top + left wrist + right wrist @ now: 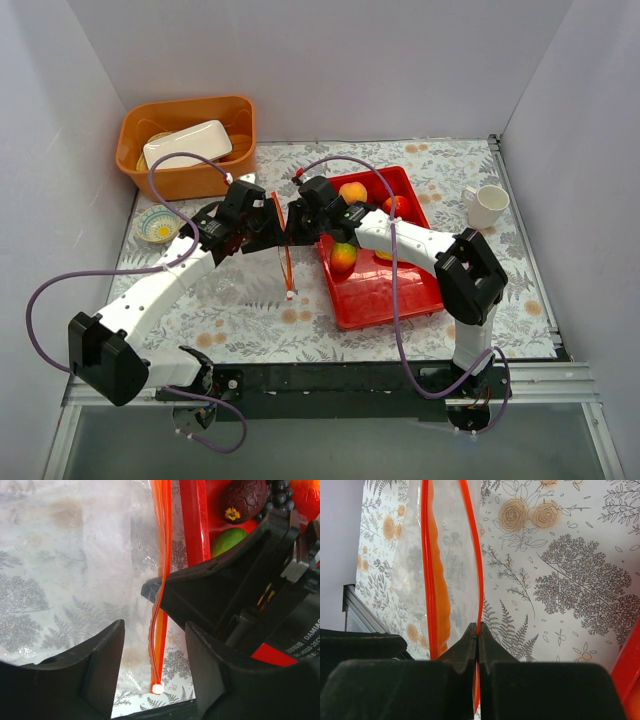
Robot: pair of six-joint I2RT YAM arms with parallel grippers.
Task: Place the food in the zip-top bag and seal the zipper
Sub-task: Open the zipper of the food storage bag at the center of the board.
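The clear zip-top bag (232, 282) is held up above the table by my right gripper, left of the red tray (400, 300). Its orange-red zipper (285, 255) runs from between the grippers towards the near edge. My right gripper (478, 629) is shut on one lip of the zipper (479, 570); the other lip (426, 555) stands apart, so the mouth is open. My left gripper (155, 665) is open, its jaws on either side of the zipper (162, 580) without touching it. The peach ball (352, 192), a red ball (397, 207) and the mango (343, 258) lie in the tray. The left wrist view shows a dark red ball (245, 497), grapes (280, 497) and mango (227, 539).
An orange basin (185, 150) with a white dish stands at the back left. A small patterned bowl (158, 225) sits beside the left arm. A white mug (487, 206) stands at the right of the tray. Grey walls close in the table on three sides.
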